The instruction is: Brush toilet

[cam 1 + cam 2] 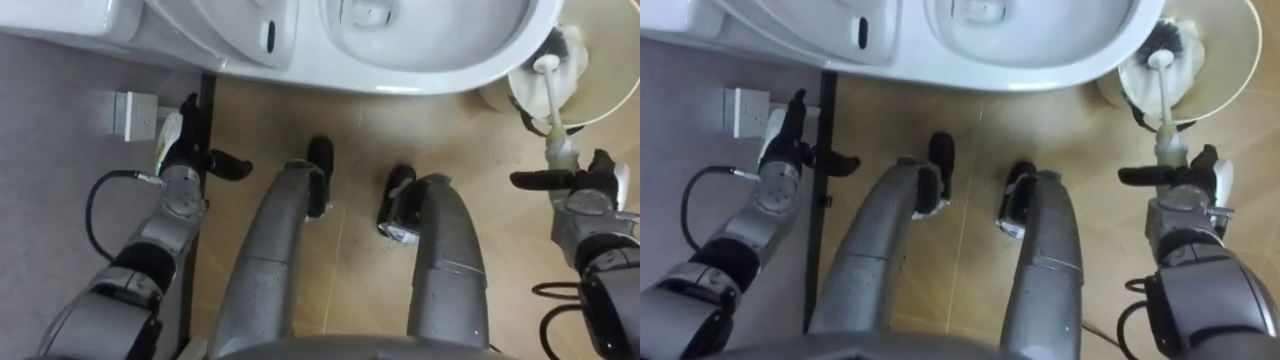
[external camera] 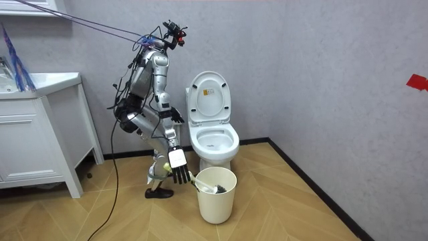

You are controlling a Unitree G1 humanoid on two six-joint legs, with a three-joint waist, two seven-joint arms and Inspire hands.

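Toilet brush (image 1: 549, 100) stands in bin (image 1: 605, 75), right of toilet (image 1: 430, 75), handle leaning toward right hand (image 1: 590, 185), which is open at its tip, likely for grasping. Left hand (image 1: 185, 155) is open, idle.

- We can read no words or numbers anywhere here.
- Inside the raised toilet lid (image 2: 208, 78) we see a pale label (image 2: 210, 100), its print too small to read.
- On the wall (image 2: 321, 67), far right, we see a red patch (image 2: 417, 82), its lettering indiscernible.
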